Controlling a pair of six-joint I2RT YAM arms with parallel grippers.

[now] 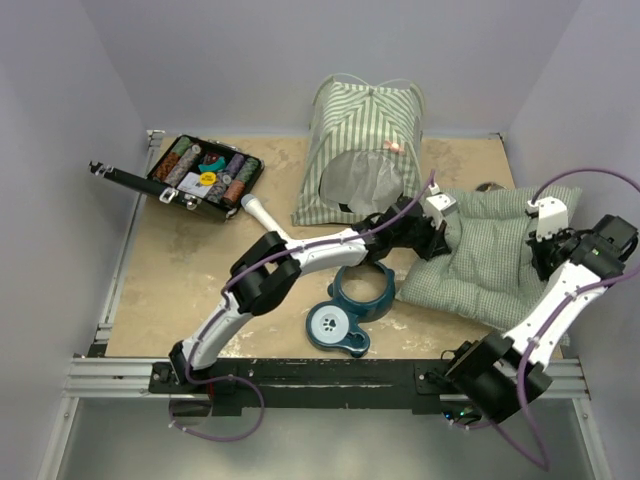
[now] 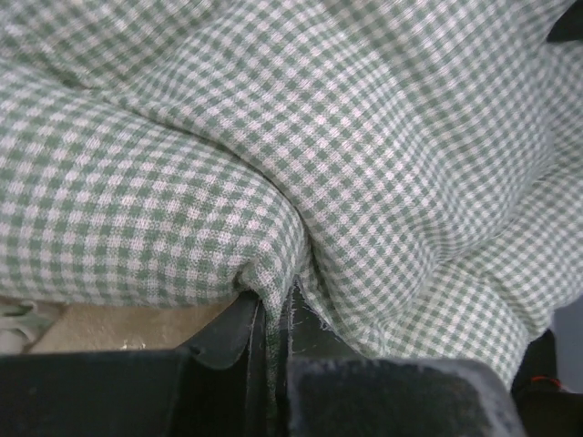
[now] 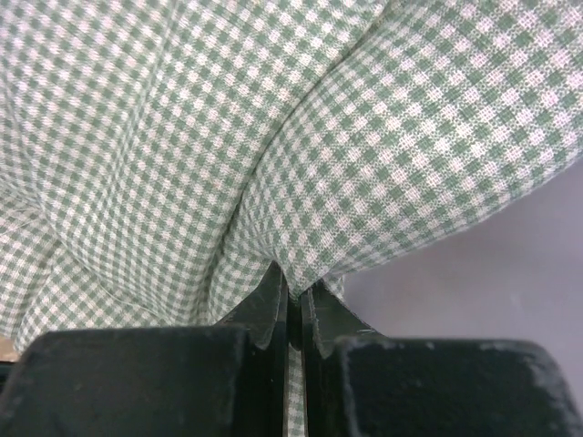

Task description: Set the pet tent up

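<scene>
The pet tent [image 1: 365, 150] is standing upright at the far edge of the table [image 1: 200, 270], its arched doorway facing the arms; the left gripper [image 2: 273, 309] is pinching a fold at the left side of the green checked cushion [image 1: 490, 265], jaws clamped tight; the right gripper [image 3: 291, 296] is clenching the cushion's right side likewise; the cushion is held up off the table just right of the tent, beside the teal bowl stand [image 1: 352, 305].

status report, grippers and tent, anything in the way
Left gripper shut on checked cushion edge, right gripper shut on its opposite edge. Pet tent upright at back, not held. Teal bowl stand between bases and tent.
</scene>
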